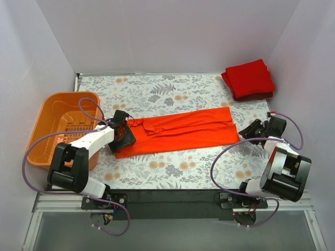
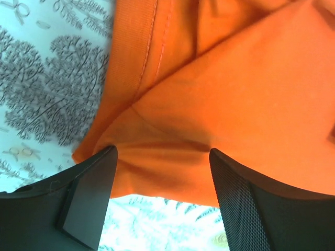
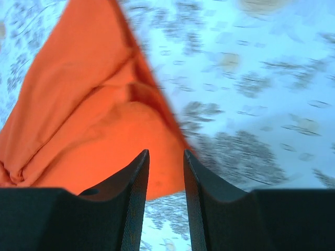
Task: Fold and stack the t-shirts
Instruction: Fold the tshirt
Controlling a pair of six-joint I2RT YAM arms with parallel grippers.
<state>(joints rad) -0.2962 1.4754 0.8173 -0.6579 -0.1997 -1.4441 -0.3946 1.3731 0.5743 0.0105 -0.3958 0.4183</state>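
Note:
The orange-red t-shirt (image 1: 180, 130) lies as a long folded strip across the middle of the flowered table (image 1: 172, 91). The deeper red t-shirt (image 1: 249, 78) rests folded at the back right corner. My left gripper (image 1: 124, 132) is at the strip's left end. In the left wrist view it (image 2: 162, 151) stands wide open, its fingers (image 2: 89, 193) astride the shirt's edge (image 2: 209, 104). My right gripper (image 1: 250, 130) is at the strip's right end. In the right wrist view it (image 3: 166, 152) is open by a narrow gap over the shirt's corner (image 3: 94, 120), with no cloth pinched.
An orange plastic basket (image 1: 63, 125) stands at the left edge, close to the left arm. White walls enclose the table on three sides. Cables loop beside both arm bases at the near edge.

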